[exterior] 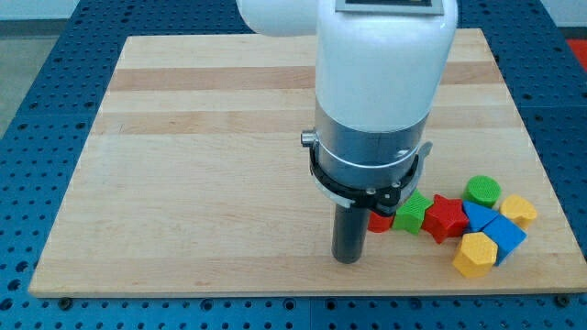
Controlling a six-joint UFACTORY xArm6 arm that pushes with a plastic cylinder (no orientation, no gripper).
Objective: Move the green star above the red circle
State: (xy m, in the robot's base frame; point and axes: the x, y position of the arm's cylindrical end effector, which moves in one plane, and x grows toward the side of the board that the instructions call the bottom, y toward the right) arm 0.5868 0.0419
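A pale wooden board (211, 137) lies on a blue perforated table (37, 110). I have no fingers, only a dark rod; my tip (347, 260) rests on the board at the left end of the cluster of blocks. Just right of it a red block (381, 222), shape hidden by the arm, touches the green star (413, 213). Then come a red star (446, 218), a green circle (482, 191), blue blocks (495, 229) and two yellow blocks (475, 254), (519, 210).
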